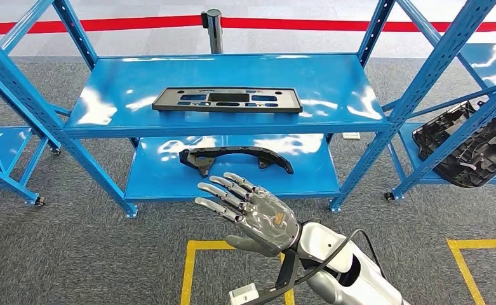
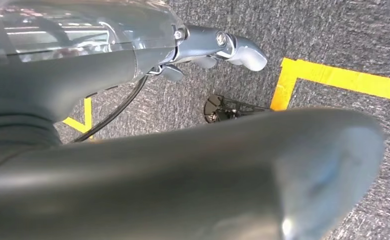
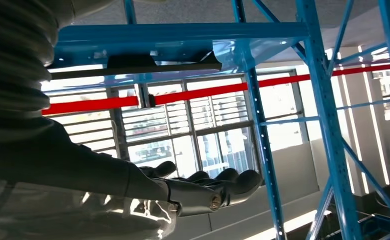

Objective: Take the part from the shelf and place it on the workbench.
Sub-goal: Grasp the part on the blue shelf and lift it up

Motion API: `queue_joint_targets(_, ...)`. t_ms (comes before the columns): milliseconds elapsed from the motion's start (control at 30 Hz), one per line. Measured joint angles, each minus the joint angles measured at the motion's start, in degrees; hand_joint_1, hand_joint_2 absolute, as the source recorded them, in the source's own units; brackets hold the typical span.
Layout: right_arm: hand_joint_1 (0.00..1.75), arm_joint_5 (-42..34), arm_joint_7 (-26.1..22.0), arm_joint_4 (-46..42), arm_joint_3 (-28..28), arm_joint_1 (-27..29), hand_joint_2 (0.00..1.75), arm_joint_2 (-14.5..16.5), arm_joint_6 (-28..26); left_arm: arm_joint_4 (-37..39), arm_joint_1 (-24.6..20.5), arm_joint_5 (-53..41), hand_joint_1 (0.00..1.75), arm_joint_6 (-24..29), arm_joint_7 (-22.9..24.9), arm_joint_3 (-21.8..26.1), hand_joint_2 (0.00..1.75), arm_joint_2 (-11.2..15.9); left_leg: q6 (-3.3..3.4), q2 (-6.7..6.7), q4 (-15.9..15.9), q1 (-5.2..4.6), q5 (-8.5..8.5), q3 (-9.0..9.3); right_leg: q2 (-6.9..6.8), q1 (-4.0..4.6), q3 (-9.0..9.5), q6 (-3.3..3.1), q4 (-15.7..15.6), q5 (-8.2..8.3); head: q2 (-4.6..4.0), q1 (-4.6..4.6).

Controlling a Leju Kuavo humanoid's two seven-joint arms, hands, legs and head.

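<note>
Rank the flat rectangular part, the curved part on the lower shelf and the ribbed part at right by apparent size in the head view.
1. Flat rectangular part, longest.
2. Curved part and ribbed part: unsure, since the ribbed part is cut off by the frame edge and shelf posts.
The right hand is empty.

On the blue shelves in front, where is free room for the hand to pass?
Upper blue metal shelf: bare on both sides of the flat black rectangular frame part. Lower shelf: bare left and front of the curved black plastic part. Right hand hovers open before it.
</note>
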Motion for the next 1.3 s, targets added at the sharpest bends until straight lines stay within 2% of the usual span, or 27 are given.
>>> queue_joint_targets(100, 0.0, 0.0, 0.0, -0.1, 0.0, 0.0, 1.75, -0.1, 0.0, 0.0, 0.0, 0.0, 0.0, 0.0, 0.0, 0.0, 0.0, 0.0, -0.91, 0.04, -0.3, -0.05, -0.06, 0.27, 0.02, -0.1, 0.26, -0.64, -0.5, 0.07, 0.0, 0.0)
queue_joint_targets(133, 0.0, 0.0, 0.0, -0.2, 0.0, 0.0, 1.75, -0.2, -0.1, 0.0, 0.0, 0.0, 0.0, 0.0, 0.0, 0.0, 0.0, 0.0, -1.12, 0.17, 0.7, -0.06, -0.72, -0.01, -0.01, -0.29, 0.48, -0.98, -0.7, 0.1, 0.0, -0.01)
queue_joint_targets(167, 0.0, 0.0, 0.0, -0.3, 0.0, 0.0, 1.75, -0.2, -0.1, 0.0, 0.0, 0.0, 0.0, 0.0, 0.0, 0.0, 0.0, 0.0, -1.28, 0.3, 2.9, -0.07, -1.99, -0.87, -0.05, -0.48, 0.74, -1.28, -0.9, 0.11, 0.0, -0.03)
queue_joint_targets(233, 0.0, 0.0, 0.0, -0.4, 0.0, 0.0, 1.75, -0.2, -0.1, 0.0, 0.0, 0.0, 0.0, 0.0, 0.0, 0.0, 0.0, 0.0, -1.45, 0.47, 10.4, 0.01, -5.43, -4.22, -0.14, -0.54, 1.02, -1.71, -0.9, -0.07, 0.0, -0.06)
queue_joint_targets(267, 0.0, 0.0, 0.0, -0.4, 0.0, 0.0, 1.75, -0.2, -0.1, 0.0, 0.1, 0.0, 0.0, 0.0, 0.0, 0.0, 0.0, 0.0, -1.53, 0.48, 13.8, 0.04, -6.61, -5.94, -0.16, -0.54, 1.11, -1.79, -0.9, -0.15, 0.0, -0.07)
queue_joint_targets(300, 0.0, 0.0, 0.0, -0.4, 0.0, 0.1, 1.75, -0.2, -0.1, 0.0, 0.1, 0.0, 0.0, 0.0, 0.0, 0.0, 0.0, 0.0, -1.59, 0.48, 15.7, 0.1, -6.81, -6.96, -0.16, -0.56, 1.2, -1.81, -0.9, -0.25, 0.0, -0.07)
queue_joint_targets(333, 0.0, 0.0, 0.0, -0.4, 0.0, 0.1, 1.75, -0.2, -0.1, 0.0, 0.1, 0.0, 0.0, 0.0, -0.1, 0.0, 0.0, 0.1, -1.64, 0.5, 15.3, 0.19, -5.9, -6.96, -0.15, -0.59, 1.35, -1.76, -0.8, -0.38, 0.0, -0.07)
queue_joint_targets(367, 0.0, 0.0, 0.0, -0.4, 0.1, 0.2, 1.75, -0.2, -0.1, 0.0, 0.1, 0.0, 0.0, 0.0, -0.1, 0.0, 0.0, 0.1, -1.66, 0.54, 12.6, 0.31, -4.04, -5.85, -0.14, -0.66, 1.61, -1.61, -0.8, -0.57, 0.0, -0.07)
queue_joint_targets(400, 0.0, 0.0, 0.0, -0.4, 0.1, 0.2, 1.75, -0.2, -0.1, 0.0, 0.1, 0.0, 0.0, 0.0, -0.1, 0.0, 0.0, 0.2, -1.7, 0.67, 8.6, 0.46, -1.82, -4.09, -0.13, -0.71, 1.91, -1.37, -0.8, -0.83, 0.0, -0.07)
queue_joint_targets(467, 0.0, 0.0, 0.0, -0.4, 0.0, 0.1, 1.75, -0.2, -0.1, 0.0, 0.1, 0.0, 0.0, 0.0, -0.2, 0.0, 0.0, 0.3, -1.64, 0.86, 1.9, 0.48, 0.63, -1.13, -0.11, -0.5, 2.29, -0.71, -0.5, -1.38, 0.0, -0.05)
queue_joint_targets(500, 0.0, 0.0, 0.0, -0.4, 0.0, 0.1, 1.75, -0.2, -0.1, 0.0, 0.1, 0.0, 0.0, 0.0, -0.2, 0.0, 0.0, 0.3, -1.47, 0.89, 0.5, 0.4, 0.8, -0.55, -0.11, -0.38, 2.36, -0.44, -0.5, -1.54, 0.0, -0.02)
queue_joint_targets(633, 0.0, 0.0, 0.0, -0.4, 0.0, 0.1, 1.75, -0.2, -0.2, 0.0, 0.1, 0.0, 0.0, 0.0, -0.3, 0.0, 0.0, 0.3, -0.03, 0.74, 0.1, 0.3, 0.37, -0.4, -0.14, -0.55, 2.3, 0.44, -0.1, -2.2, 0.0, 0.05)
queue_joint_targets(700, 0.0, 0.0, 0.0, -0.5, 0.0, 0.1, 1.75, -0.2, -0.2, 0.0, 0.1, 0.0, 0.0, 0.0, -0.4, 0.0, 0.0, 0.3, 0.53, 0.77, 0.0, 0.41, 0.23, -0.23, -0.13, -0.6, -0.23, 0.62, 4.8, -4.59, 0.0, 0.06)
queue_joint_targets(767, 0.0, 0.0, 0.0, -0.5, 0.0, 0.3, 1.75, -0.2, -0.3, 0.0, 0.0, 0.0, 0.0, -0.1, -0.5, 0.0, 0.0, 0.3, 0.91, 0.76, 0.0, 0.31, -0.02, -0.14, -0.13, -0.57, -4.82, 0.63, 12.7, -7.35, 0.0, 0.06)
queue_joint_targets(800, 0.0, 0.0, 0.0, -0.5, 0.0, 0.4, 1.75, -0.2, -0.3, 0.0, 0.0, 0.0, 0.0, -0.1, -0.6, 0.0, 0.0, 0.3, 1.04, 0.7, 0.0, 0.25, -0.17, -0.01, -0.13, -0.57, -6.55, 0.61, 15.2, -7.59, 0.0, 0.06)
queue_joint_targets(833, 0.0, 0.0, 0.0, -0.5, 0.0, 0.5, 1.75, -0.3, -0.3, 0.0, 0.0, 0.0, 0.0, -0.1, -0.6, 0.0, 0.0, 0.3, 1.11, 0.59, 0.0, 0.21, -0.35, 0.2, -0.13, -0.56, -7.3, 0.57, 15.6, -6.68, 0.0, 0.06)
queue_joint_targets(867, 0.0, 0.0, 0.0, -0.5, 0.0, 0.5, 1.75, -0.3, -0.3, 0.0, 0.1, 0.0, 0.0, -0.1, -0.7, 0.0, 0.0, 0.3, 1.11, 0.45, 0.0, 0.2, -0.57, 0.52, -0.13, -0.53, -6.85, 0.48, 13.7, -4.73, 0.0, 0.06)
queue_joint_targets(933, 0.0, 0.0, 0.0, -0.5, -0.1, 0.5, 1.75, -0.4, -0.3, 0.1, 0.1, 0.0, 0.0, -0.1, -0.8, 0.0, 0.0, 0.3, 0.88, 0.24, 0.0, 0.18, -1.14, 1.32, -0.12, -0.35, -3.89, 0.06, 6.1, -0.17, 0.0, 0.06)
queue_joint_targets(967, 0.0, 0.0, 0.0, -0.5, -0.1, 0.5, 1.75, -0.4, -0.3, 0.1, 0.0, 0.0, 0.0, -0.1, -0.8, 0.0, 0.0, 0.3, 0.63, 0.17, 0.0, 0.1, -1.42, 1.59, -0.11, -0.18, -2.51, -0.15, 2.9, 1.04, 0.0, 0.08)
queue_joint_targets(1000, 0.0, 0.0, 0.0, -0.6, -0.1, 0.4, 1.75, -0.3, -0.4, 0.1, 0.0, 0.0, 0.0, -0.1, -0.9, 0.0, 0.0, 0.3, 0.34, 0.15, -0.1, 0.07, -1.63, 1.79, -0.07, 0.0, -1.63, -0.34, 0.9, 1.48, 0.0, 0.09)
queue_joint_targets(1067, 0.0, 0.0, 0.0, -0.6, -0.1, 0.4, 1.75, -0.4, -0.5, 0.1, -0.1, 0.0, 0.0, -0.2, -0.9, 0.0, 0.0, 0.3, -0.34, 0.17, -0.5, 0.0, -1.89, 2.08, 0.04, 0.27, -1.16, -0.7, -0.2, 0.97, -0.01, 0.13)
queue_joint_targets(1100, 0.0, 0.0, 0.0, -0.7, -0.1, 0.4, 1.75, -0.4, -0.6, 0.1, -0.1, 0.0, 0.0, -0.2, -0.9, 0.0, 0.0, 0.3, -0.66, 0.22, -0.7, 0.06, -2.02, 2.36, 0.09, 0.11, -0.87, -0.93, -0.4, 0.89, -0.01, 0.11)
queue_joint_targets(1167, 0.0, 0.0, 0.0, -0.8, -0.1, 0.4, 1.75, -0.4, -0.7, 0.1, -0.1, 0.0, 0.0, -0.2, -0.9, 0.0, 0.0, 0.3, -1.14, 0.37, 1.1, 0.05, -3.0, 2.01, 0.11, -0.23, 0.2, -1.52, -0.9, 0.58, 0.0, 0.04)
queue_joint_targets(1200, 0.0, 0.0, 0.0, -0.8, -0.1, 0.4, 1.75, -0.4, -0.7, 0.1, -0.1, 0.0, 0.0, -0.2, -1.0, 0.0, 0.0, 0.3, -1.25, 0.44, 3.9, 0.06, -4.06, 0.79, 0.09, -0.4, 0.86, -1.77, -1.1, 0.34, 0.0, -0.01)
queue_joint_targets(1267, 0.0, 0.0, 0.0, -0.8, -0.1, 0.5, 1.75, -0.4, -0.7, 0.1, 0.0, 0.0, 0.0, -0.2, -1.0, 0.0, 0.0, 0.3, -1.35, 0.5, 11.5, 0.06, -6.43, -3.51, 0.04, -0.36, 1.79, -2.12, -1.2, -0.39, 0.0, -0.07)
queue_joint_targets(1300, 0.0, 0.0, 0.0, -0.8, 0.0, 0.6, 1.75, -0.4, -0.7, 0.1, 0.1, 0.0, 0.0, -0.2, -1.0, 0.0, 0.0, 0.3, -1.39, 0.5, 14.4, 0.06, -6.79, -5.47, 0.05, -0.35, 2.25, -2.15, -1.2, -0.78, 0.0, -0.08)
